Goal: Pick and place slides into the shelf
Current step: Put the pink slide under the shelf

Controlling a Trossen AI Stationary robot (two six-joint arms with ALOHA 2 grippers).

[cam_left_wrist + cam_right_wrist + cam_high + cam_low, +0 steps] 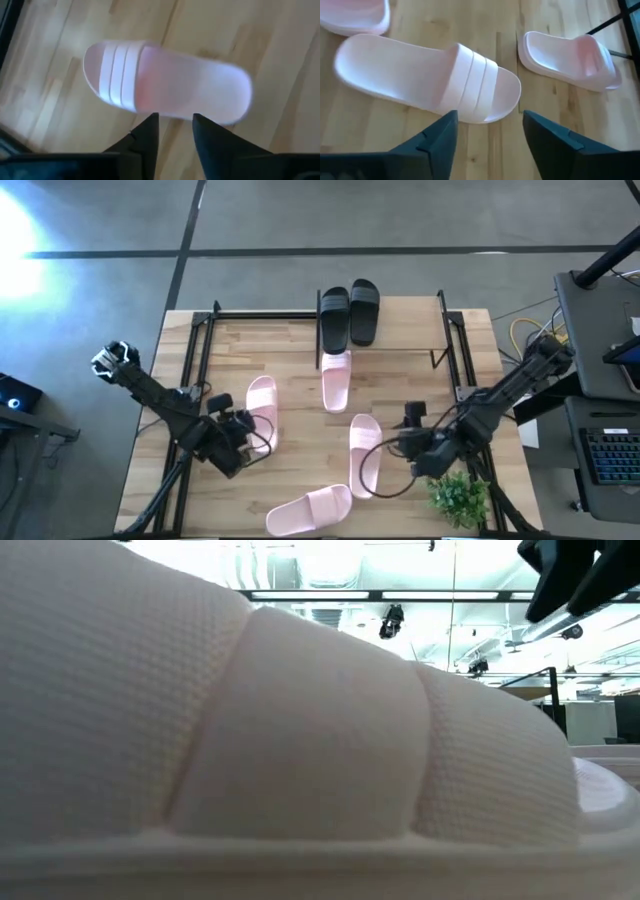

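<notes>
Slides are only partly stowed: two black slides (349, 316) sit on the shelf (260, 328), four pink slides (337, 380) lie on the worktop (300, 465), while the left pincer (173, 131) and right pincer (489, 131) hover spread, pinching nothing.

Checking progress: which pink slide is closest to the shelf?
The pink slide lying just in front of the black pair, on the worktop. The other three pink ones lie nearer the grippers.
</notes>
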